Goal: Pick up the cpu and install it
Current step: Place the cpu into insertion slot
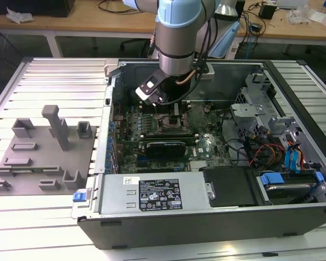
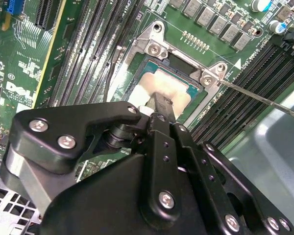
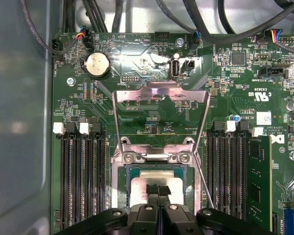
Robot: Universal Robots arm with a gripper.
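The cpu (image 3: 141, 188) lies flat in the open socket (image 3: 121, 182) on the green motherboard, its pale metal top framed by a thin green rim. In both wrist views my gripper (image 3: 157, 190) stands straight over it, fingers pressed together, tips resting on the middle of the chip's top. The second wrist view has the cpu (image 2: 148, 84) just past the gripper (image 2: 159, 102). The socket's metal load plate (image 3: 159, 93) is swung up and back. In the exterior view the gripper (image 1: 172, 107) reaches down into the computer case above the socket (image 1: 171, 123).
Memory slots (image 3: 83, 181) flank the socket on both sides. A thin socket lever (image 2: 264, 100) juts out beside it. The case wall (image 1: 110, 103), power supply (image 1: 152, 193) and drive cage (image 1: 255, 117) hem the board in. A grey block fixture (image 1: 38, 157) sits at the exterior view's left.
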